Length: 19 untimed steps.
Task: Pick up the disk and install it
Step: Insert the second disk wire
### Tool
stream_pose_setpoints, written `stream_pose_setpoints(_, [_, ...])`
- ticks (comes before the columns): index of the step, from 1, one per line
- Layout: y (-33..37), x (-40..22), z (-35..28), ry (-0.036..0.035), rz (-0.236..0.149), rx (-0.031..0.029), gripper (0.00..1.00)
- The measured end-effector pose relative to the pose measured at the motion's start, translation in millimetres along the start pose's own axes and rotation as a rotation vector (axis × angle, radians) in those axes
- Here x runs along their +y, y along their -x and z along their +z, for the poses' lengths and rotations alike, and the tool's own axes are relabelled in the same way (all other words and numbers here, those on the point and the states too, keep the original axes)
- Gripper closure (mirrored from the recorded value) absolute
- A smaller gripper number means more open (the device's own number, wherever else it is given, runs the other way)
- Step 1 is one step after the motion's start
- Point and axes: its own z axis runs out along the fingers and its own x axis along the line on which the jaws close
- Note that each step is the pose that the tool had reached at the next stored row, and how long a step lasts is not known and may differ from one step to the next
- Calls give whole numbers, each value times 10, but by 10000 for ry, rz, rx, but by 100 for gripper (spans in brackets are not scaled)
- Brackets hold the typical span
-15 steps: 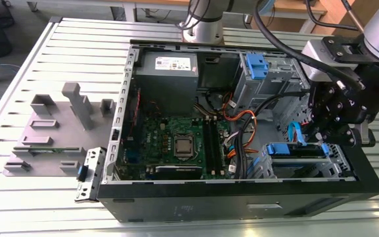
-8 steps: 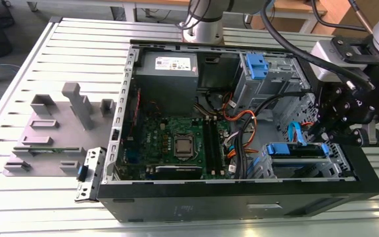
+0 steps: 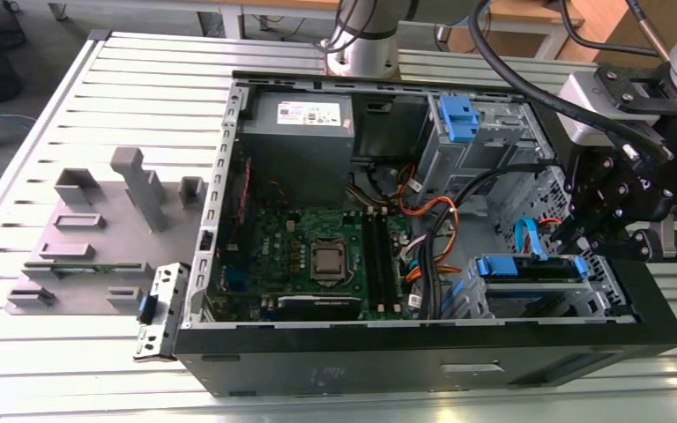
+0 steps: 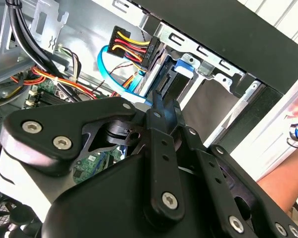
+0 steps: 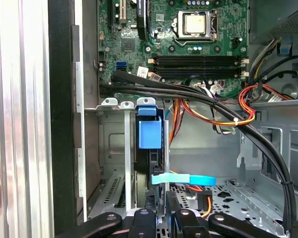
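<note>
Across the exterior view from its left: fixture block (image 3: 103,238) bare of any drive, open computer case (image 3: 433,220), and at its right the disk (image 3: 531,267) already seated on blue rails in the lower drive cage, gripper (image 3: 574,236) fingers slightly open at its rear edge, seemingly gripping nothing; installation appears nearly complete.

No legible text; power-supply sticker (image 3: 303,112) print too small to read.
</note>
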Motion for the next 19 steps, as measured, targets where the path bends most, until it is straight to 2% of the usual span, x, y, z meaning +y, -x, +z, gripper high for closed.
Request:
stream_pose_setpoints(9, [0,0,0,0,0,0,77])
stream_pose_setpoints(10, [0,0,0,0,0,0,76])
stream_pose_setpoints(11, [0,0,0,0,1,0,70])
stream_pose_setpoints(13, [0,0,0,0,1,0,70])
stream_pose_setpoints(14, [0,0,0,0,1,0,64])
stream_pose_setpoints(19, [1,0,1,0,1,-1,64])
